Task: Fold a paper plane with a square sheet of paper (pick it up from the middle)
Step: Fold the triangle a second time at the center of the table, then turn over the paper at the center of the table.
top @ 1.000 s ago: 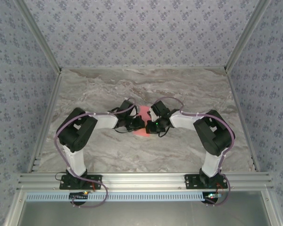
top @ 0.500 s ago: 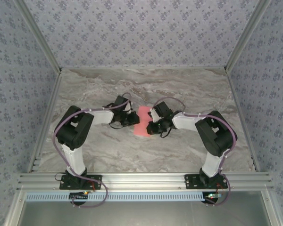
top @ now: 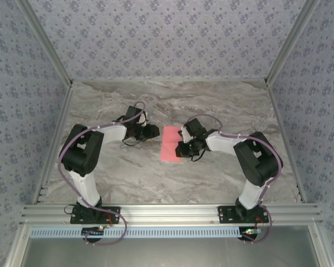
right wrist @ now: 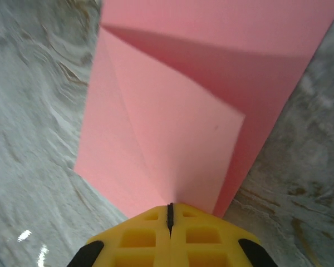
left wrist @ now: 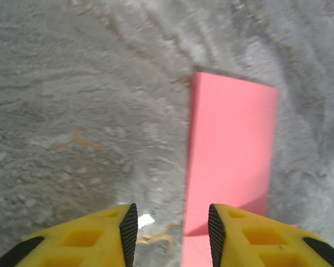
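1. Since a second ago, your left gripper [top: 151, 132] has drawn away to the left from the middle, where both grippers were bunched over the paper. Its jaws have parted on the way. Your right arm has barely shifted.
2. The thin salmon-pink sheet of paper [top: 170, 143], folded into a narrow rectangle, lies near the middle of the grey marbled table [top: 222, 178]. In the overhead view it is now mostly uncovered.
3. In your left wrist view, the left gripper [left wrist: 170, 225] has its yellow, black-padded fingers spread, with nothing clamped between them. The paper [left wrist: 231, 144] lies flat ahead and to the right. Its left edge runs down toward the gap, close to the right-hand finger. You cannot tell from here whether that finger touches it.
4. From above, the right gripper [top: 180, 149] sits at the paper's right edge, toward the near corner.
5. In your right wrist view, the right gripper [right wrist: 170, 207] has its fingers pressed together, with the paper [right wrist: 167, 128] beneath their tips, not pinched between them.
6. That same view shows two layers. An upper flap ends in a corner on the right, and a shadowed crease runs across the layer beyond it.
7. From above, the paper lies between your two grippers. The left one is just beside the paper's left edge, with a strip of table showing between them.
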You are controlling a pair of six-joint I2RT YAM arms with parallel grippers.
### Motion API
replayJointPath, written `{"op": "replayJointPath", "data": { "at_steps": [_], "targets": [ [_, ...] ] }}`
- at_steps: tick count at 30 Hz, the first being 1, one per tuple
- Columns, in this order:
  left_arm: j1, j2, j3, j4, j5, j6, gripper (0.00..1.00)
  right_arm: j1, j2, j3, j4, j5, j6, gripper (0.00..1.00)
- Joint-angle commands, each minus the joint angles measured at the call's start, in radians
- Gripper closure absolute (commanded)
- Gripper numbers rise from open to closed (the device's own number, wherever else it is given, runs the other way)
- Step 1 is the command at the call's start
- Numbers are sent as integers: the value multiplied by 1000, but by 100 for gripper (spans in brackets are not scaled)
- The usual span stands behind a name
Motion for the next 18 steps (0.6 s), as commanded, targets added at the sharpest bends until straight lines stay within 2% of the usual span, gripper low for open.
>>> {"op": "replayJointPath", "data": {
  "at_steps": [1,6,9,13,18],
  "targets": [
    [-28,-107,-16,-5,-24,-40,50,-47,-74,47,28,-9,95,87],
    [-67,-167,-77,2,-65,-125,34,-127,-51,52,35,-29,50,66],
    [-83,-183,-111,26,-71,-180,28,-146,3,89,6,-92,-6,60],
    [-95,-188,-158,82,-52,-246,24,-146,61,120,-19,-162,-60,58],
    [-102,-164,-200,189,22,-315,24,-142,110,139,-46,-203,-104,61]
  ]
}}
